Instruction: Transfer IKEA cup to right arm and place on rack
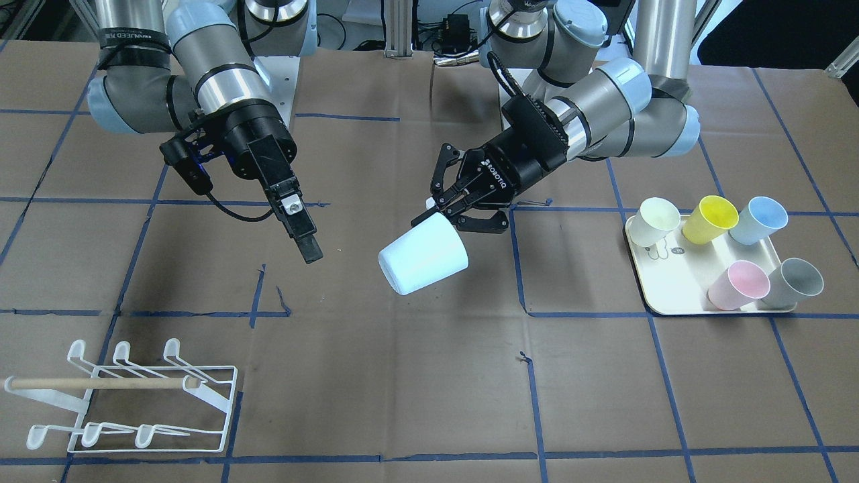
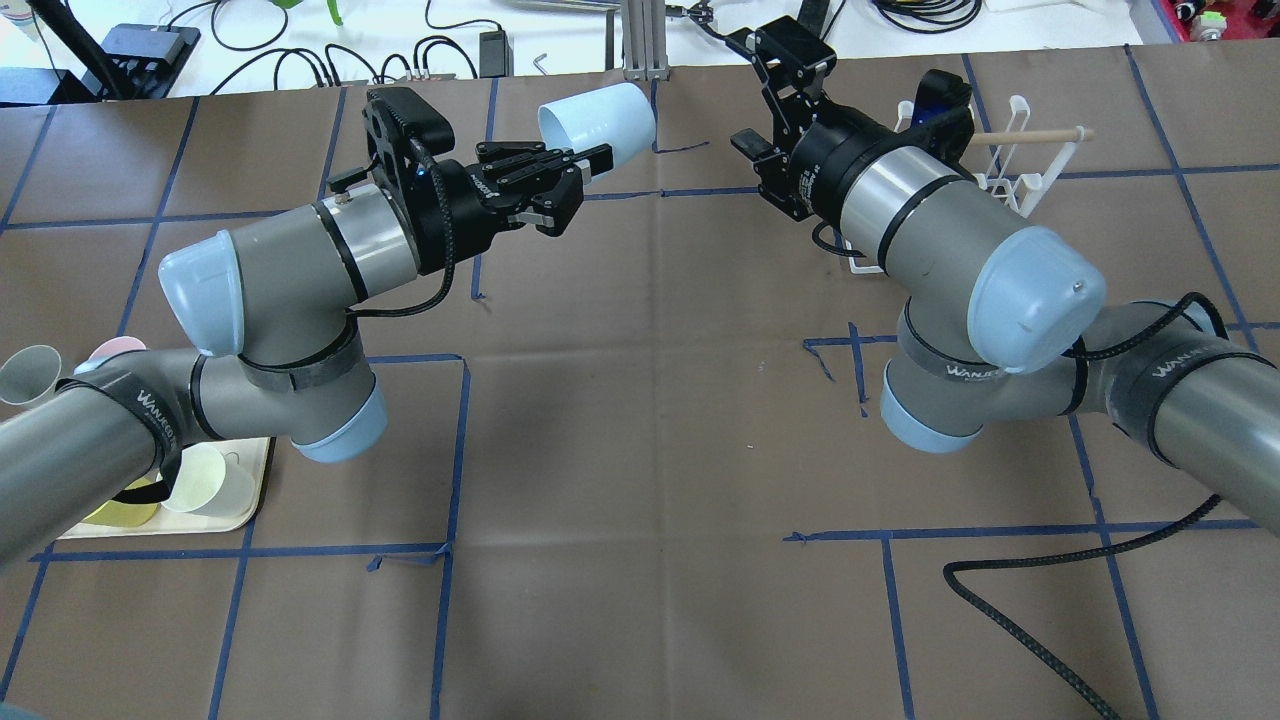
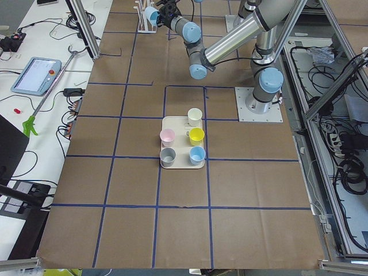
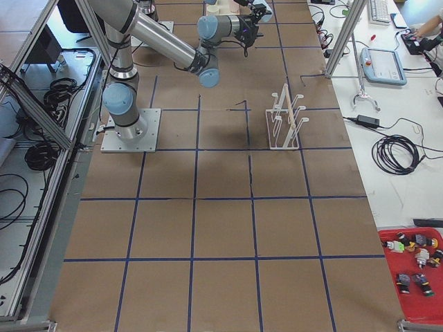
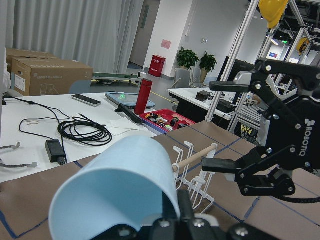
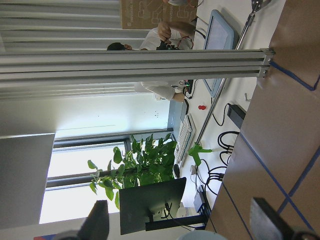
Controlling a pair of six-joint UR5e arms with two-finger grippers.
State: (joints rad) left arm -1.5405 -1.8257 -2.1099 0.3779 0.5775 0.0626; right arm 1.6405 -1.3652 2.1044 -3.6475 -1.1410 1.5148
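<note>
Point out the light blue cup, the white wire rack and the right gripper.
light blue cup (image 1: 423,259), front-facing view, its side wall.
white wire rack (image 1: 100,383), front-facing view, its wooden dowel bar.
right gripper (image 5: 210,125), left wrist view, midway between its open fingertips.

Robotics lab: taped-grid table (image 1: 402,402), aluminium framing (image 6: 135,62), teach pendant (image 3: 35,75), loose cables (image 4: 396,153)

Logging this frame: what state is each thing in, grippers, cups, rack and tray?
Left gripper: shut on the cup.
Right gripper: open, short of the cup, not touching.
Cup: off the table, tipped on its side.
Rack: standing on the table, nothing hung on it.
Tray: holds five cups, all upright.
</note>
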